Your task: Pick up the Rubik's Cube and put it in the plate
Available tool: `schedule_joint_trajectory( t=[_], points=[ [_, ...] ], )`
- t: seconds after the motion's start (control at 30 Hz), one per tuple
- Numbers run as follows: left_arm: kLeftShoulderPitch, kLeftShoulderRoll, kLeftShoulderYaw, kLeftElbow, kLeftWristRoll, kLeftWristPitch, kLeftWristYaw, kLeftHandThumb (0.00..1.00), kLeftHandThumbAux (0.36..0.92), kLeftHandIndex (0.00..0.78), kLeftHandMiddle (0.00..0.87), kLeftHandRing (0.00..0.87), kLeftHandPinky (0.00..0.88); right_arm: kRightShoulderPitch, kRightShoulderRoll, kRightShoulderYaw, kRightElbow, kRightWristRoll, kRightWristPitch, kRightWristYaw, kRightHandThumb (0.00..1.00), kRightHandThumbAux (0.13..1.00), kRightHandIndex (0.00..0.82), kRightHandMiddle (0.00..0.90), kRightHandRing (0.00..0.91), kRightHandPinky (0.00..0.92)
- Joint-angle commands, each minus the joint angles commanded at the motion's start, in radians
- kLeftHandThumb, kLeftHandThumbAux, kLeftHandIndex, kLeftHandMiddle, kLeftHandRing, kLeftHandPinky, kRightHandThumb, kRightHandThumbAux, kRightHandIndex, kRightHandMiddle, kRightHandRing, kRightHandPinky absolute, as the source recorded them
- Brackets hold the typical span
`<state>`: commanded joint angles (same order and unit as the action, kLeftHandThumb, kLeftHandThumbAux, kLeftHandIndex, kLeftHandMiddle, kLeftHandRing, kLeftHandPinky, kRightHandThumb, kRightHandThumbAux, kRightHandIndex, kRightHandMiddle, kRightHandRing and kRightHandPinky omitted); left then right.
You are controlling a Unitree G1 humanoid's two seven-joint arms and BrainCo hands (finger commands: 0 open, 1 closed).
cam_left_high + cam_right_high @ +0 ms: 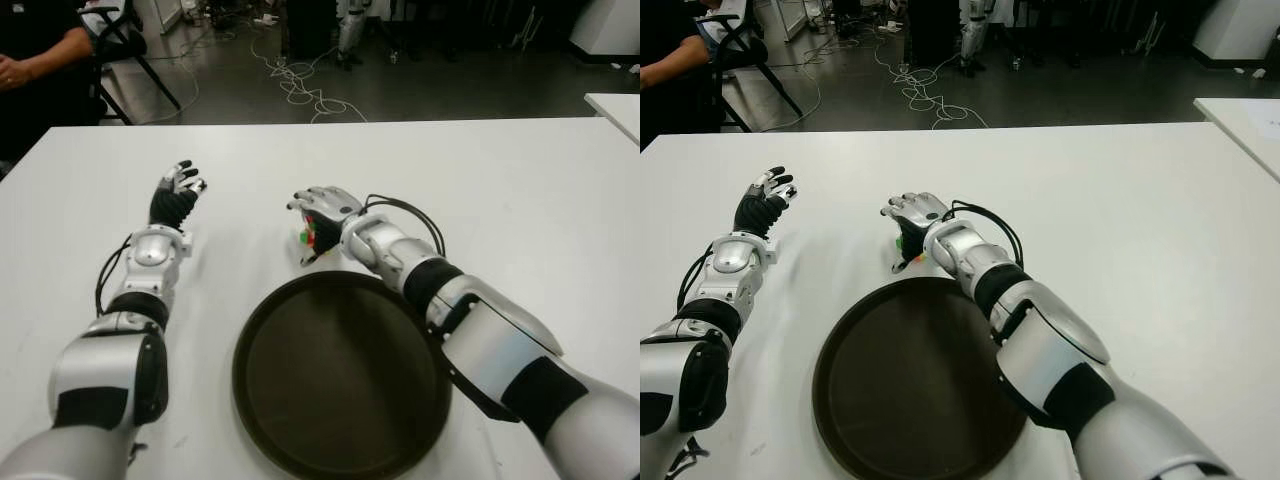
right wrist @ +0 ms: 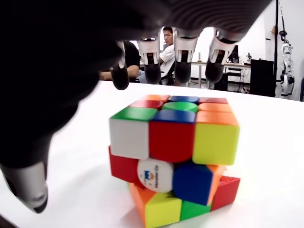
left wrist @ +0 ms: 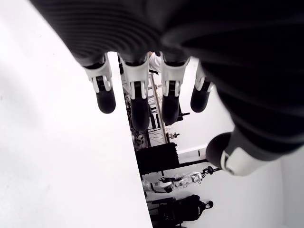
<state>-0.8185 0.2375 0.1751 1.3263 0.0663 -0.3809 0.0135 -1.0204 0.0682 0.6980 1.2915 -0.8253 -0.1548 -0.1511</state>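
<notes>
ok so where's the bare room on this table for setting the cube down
The round dark brown plate is empty throughout. The white table is bare beyond and to the right of the right hand, and between both hands. It is crowded at the plate's far rim, where the right hand is open over the multicoloured Rubik's Cube. The left hand shows left, open.

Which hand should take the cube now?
The right hand. It arches over the cube just beyond the plate, fingers spread above it and not yet closed on it. The left hand shows open, well off to the cube's left over the bare table.
</notes>
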Motion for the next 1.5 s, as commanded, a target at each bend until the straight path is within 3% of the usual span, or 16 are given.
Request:
schedule_joint_trajectory(
  t=[1.5],
  points=[
    [-0.001,-0.002,-0.002,-0.002,0.001,0.003,0.002,0.12,0.566,0.076,0.141,0.118,0.091,-0.001,-0.021,-0.036,0.011,0.01,0.002,0.005,0.0,0.671,0.0,0.0,0.0,0.027]
  ],
)
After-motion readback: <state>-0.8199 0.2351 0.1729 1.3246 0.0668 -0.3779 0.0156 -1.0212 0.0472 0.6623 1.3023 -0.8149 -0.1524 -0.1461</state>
